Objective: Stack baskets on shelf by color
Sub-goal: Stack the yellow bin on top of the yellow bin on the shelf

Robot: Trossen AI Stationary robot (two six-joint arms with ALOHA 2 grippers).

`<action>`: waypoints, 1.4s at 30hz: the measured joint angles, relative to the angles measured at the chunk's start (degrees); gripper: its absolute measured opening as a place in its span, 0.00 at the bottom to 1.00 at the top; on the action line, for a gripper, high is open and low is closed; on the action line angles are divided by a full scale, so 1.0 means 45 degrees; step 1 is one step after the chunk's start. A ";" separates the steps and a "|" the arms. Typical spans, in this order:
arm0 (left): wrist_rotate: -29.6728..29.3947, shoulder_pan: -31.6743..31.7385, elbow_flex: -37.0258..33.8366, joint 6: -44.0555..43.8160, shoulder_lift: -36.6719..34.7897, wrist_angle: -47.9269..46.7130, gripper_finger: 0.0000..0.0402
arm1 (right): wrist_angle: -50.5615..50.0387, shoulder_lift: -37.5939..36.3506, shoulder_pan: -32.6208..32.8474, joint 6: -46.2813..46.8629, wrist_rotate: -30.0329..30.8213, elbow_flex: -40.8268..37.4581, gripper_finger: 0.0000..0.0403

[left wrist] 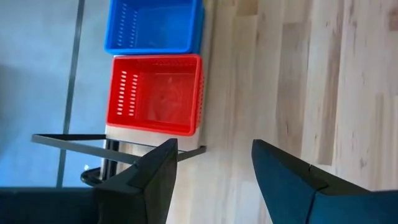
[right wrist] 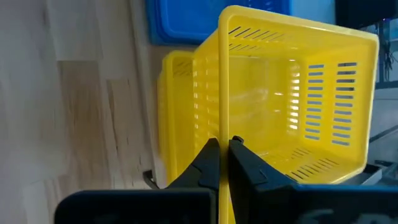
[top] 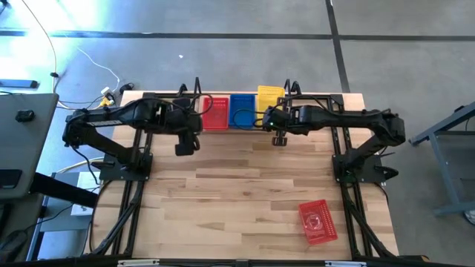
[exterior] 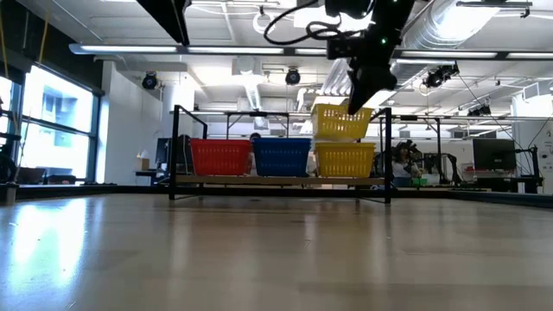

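The shelf stands along the table's far edge. On its board rest, from left to right, red baskets, blue baskets and yellow baskets. My right gripper is shut on another yellow basket, which it holds in the air just above the yellow ones. My left gripper is open and points down over the table in front of the shelf's left end, near the red baskets. One more red basket lies on the table near the right front. My right gripper pinches the top rim of one wall of the yellow basket, one finger outside the wall and the other inside. The fingers come from above, pointing down. The basket hangs lifted clear, slightly tilted, over the yellow basket on the shelf.
The shelf's black wire posts rise at both ends, and one frame rod runs close to my left fingers. Bare tabletop spreads from the shelf to the near edge. A person and lab benches show in the room behind.
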 joint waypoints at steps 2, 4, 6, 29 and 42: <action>0.0027 0.0125 0.0000 -0.0035 0.0000 0.0054 0.49 | 0.0110 0.0005 -0.0079 0.0028 -0.0005 -0.0140 0.00; 0.0060 0.0241 0.0000 -0.0036 0.0000 0.0185 0.49 | 0.0304 -0.0005 -0.0161 -0.0060 -0.0001 -0.0242 0.00; 0.0067 0.0342 0.0000 -0.0040 0.0000 0.0290 0.49 | 0.0469 -0.0005 -0.0284 -0.0139 -0.0074 -0.0410 0.00; 0.0121 0.0521 0.0000 -0.0142 0.0000 0.0812 0.49 | 0.0730 0.0000 -0.1393 -0.0978 -0.1996 -0.0749 0.01; 0.0120 0.0516 0.0000 -0.0142 0.0000 0.0807 0.49 | 0.0719 0.0000 -0.1331 -0.0861 -0.1666 -0.0638 0.21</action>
